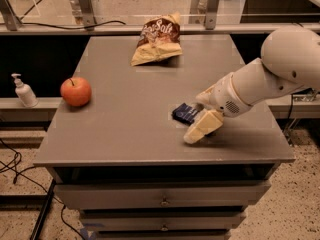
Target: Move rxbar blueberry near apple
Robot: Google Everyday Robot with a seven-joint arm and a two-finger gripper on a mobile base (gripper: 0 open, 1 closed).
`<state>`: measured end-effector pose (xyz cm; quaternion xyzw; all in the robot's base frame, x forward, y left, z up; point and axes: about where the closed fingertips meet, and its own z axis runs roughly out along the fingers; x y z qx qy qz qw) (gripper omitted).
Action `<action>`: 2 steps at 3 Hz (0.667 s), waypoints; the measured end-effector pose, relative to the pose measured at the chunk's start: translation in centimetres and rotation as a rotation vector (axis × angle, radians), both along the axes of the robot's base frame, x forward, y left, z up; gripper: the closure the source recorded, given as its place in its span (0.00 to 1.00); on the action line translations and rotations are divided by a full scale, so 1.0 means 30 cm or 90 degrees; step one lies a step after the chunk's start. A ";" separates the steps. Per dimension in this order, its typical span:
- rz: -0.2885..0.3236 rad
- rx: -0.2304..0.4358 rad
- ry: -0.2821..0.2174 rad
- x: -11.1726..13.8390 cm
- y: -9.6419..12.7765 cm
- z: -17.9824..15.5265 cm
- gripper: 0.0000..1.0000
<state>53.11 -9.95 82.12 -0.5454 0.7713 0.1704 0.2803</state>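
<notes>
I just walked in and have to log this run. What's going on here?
A one-armed robot reaches over the right side of the grey table. Its gripper is down at the tabletop beside the rxbar blueberry, which lies flat there. The apple sits across at the left edge, so the bar is not yet near it. A chip bag lies at the back.

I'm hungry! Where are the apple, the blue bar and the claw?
apple [76, 91], camera view, middle of its red skin.
blue bar [184, 112], camera view, middle of its dark wrapper.
claw [199, 130], camera view, its tan tip, beside the blue bar.
</notes>
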 end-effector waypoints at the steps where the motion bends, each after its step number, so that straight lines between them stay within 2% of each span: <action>1: -0.006 0.001 0.000 0.006 -0.011 -0.012 0.39; 2: -0.011 0.000 0.000 0.007 -0.020 -0.012 0.64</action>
